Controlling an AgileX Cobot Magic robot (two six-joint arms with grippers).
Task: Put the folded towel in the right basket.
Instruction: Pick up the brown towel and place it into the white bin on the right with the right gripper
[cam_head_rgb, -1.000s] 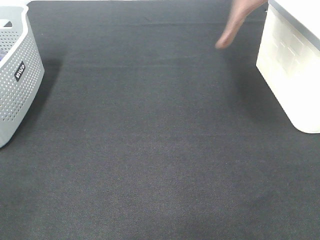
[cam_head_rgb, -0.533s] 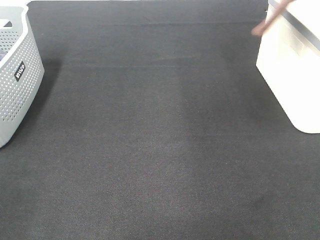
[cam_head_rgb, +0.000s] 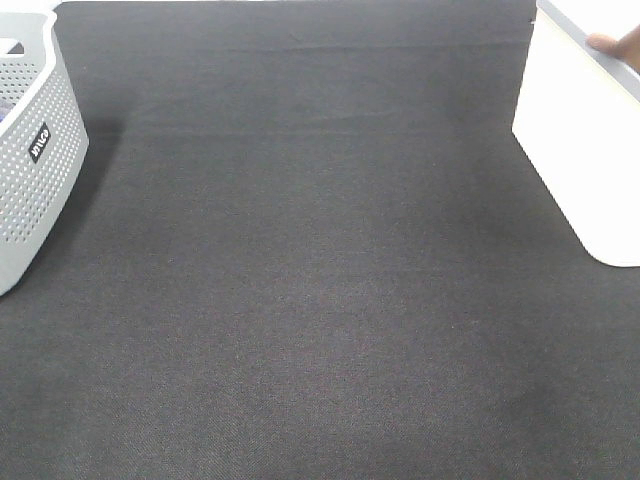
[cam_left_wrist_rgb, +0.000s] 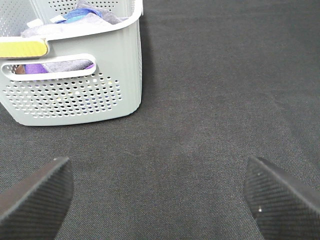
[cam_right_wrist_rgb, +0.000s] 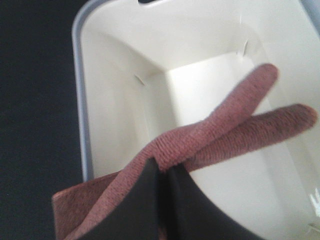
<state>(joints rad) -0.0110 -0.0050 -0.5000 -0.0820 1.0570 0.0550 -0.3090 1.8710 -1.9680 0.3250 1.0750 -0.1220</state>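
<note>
The folded towel (cam_right_wrist_rgb: 220, 132) is reddish-brown and hangs from my right gripper (cam_right_wrist_rgb: 162, 192), whose fingers are shut on its fold. In the right wrist view it hangs over the open inside of the white right basket (cam_right_wrist_rgb: 195, 45). In the exterior high view only a tip of the towel (cam_head_rgb: 612, 43) shows above the right basket's rim (cam_head_rgb: 580, 35) at the far right edge; the right gripper itself is out of that view. My left gripper (cam_left_wrist_rgb: 160, 195) is open and empty, well above the black mat.
A grey perforated basket (cam_head_rgb: 30, 160) stands at the left edge; in the left wrist view it (cam_left_wrist_rgb: 75, 95) holds several cloths in blue, purple and grey. The black mat (cam_head_rgb: 320, 280) covers the table between the two baskets.
The towel has moved right, from hanging over the mat near the right basket to over the basket's rim and inside. The left side has not changed.
</note>
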